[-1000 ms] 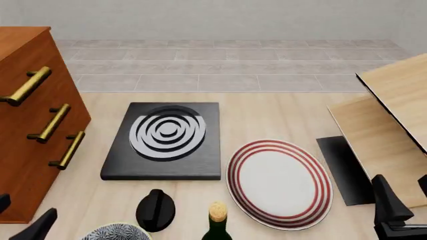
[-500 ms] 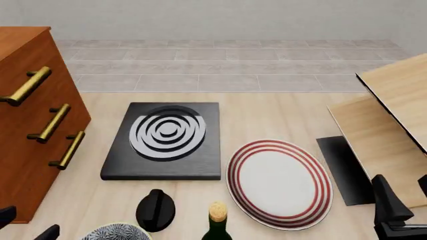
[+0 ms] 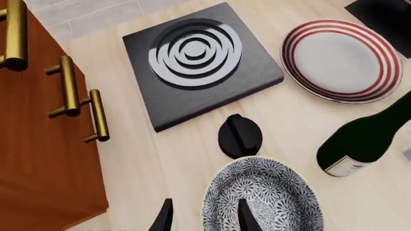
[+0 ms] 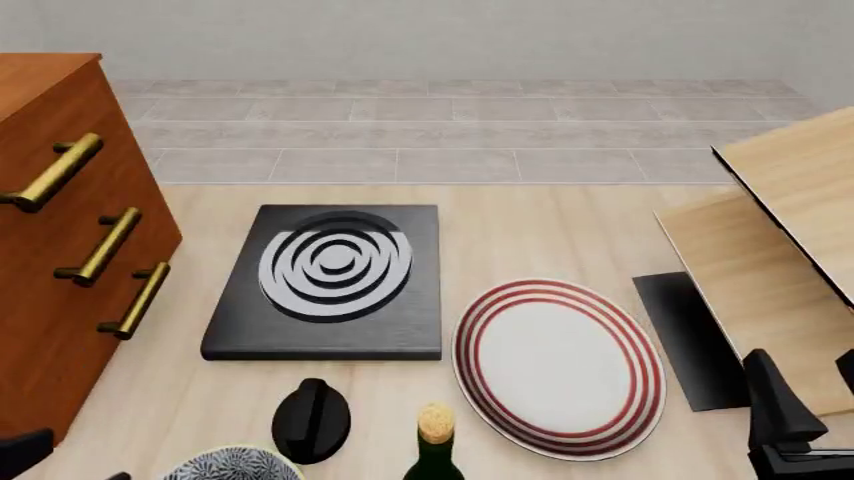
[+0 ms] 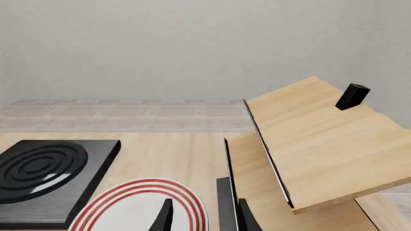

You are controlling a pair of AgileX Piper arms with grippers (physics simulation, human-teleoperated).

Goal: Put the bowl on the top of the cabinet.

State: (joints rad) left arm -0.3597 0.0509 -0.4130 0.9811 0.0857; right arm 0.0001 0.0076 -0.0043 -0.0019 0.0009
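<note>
The task is at its opening stage: the bowl (image 3: 263, 197) is sitting on the tabletop (image 4: 534, 225) at its near edge, toward the left, not yet lifted. The cabinet (image 4: 60, 250) is standing along the tabletop's left edge, and no part of the bowl is resting on its top.

The left claw (image 3: 202, 219) is hanging over the bowl with its fingers spread, one fingertip outside the bowl's rim and the other over its patterned interior. Whether either finger is touching the rim cannot be told. Grasping, lifting, carrying and setting down are all remaining.

The right claw (image 5: 202, 216) is hanging spread near the right edge, to the right of the red-ringed plate (image 4: 561, 365), and is holding nothing.

Containers: the bowl is showing only its floral lining and appears to be holding nothing. The plate is likewise bare. A dark bottle (image 3: 369, 139) is standing just beside the bowl, a possible obstruction during lifting.
</note>
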